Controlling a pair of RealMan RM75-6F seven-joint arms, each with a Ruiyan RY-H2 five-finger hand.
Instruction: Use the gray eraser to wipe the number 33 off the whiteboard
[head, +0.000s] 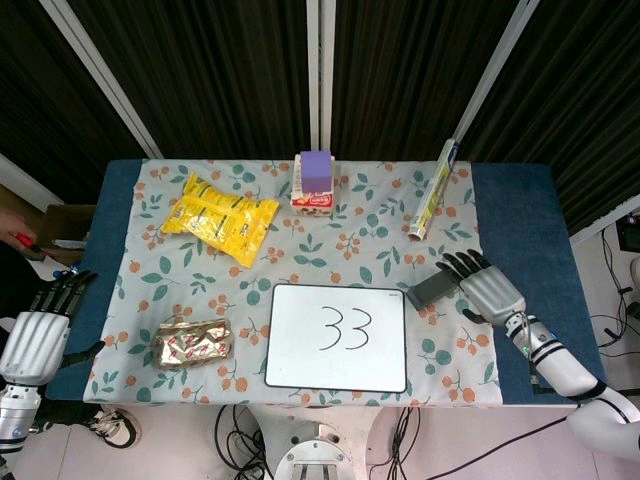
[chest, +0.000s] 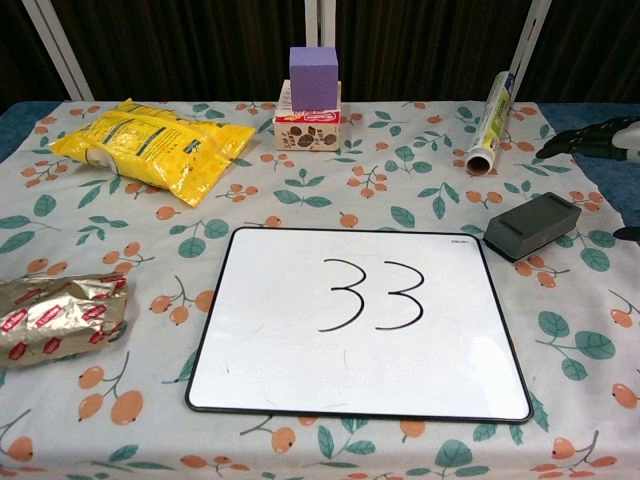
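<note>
I see the bench (head: 520, 215) in blue, draped with a floral cloth (head: 380, 250). On the cloth lie the whiteboard (head: 337, 337) marked 33, the gray eraser (head: 428, 290) just beside its far right corner, a yellow snack bag (head: 221, 217), a foil packet (head: 193, 344), a roll of wrap (head: 432, 190), and a small carton (head: 313, 199) carrying a purple block (head: 317, 168).

Gray eraser (chest: 533, 225), white board (chest: 300, 350) w/ black 33 (chest: 372, 295)
</note>
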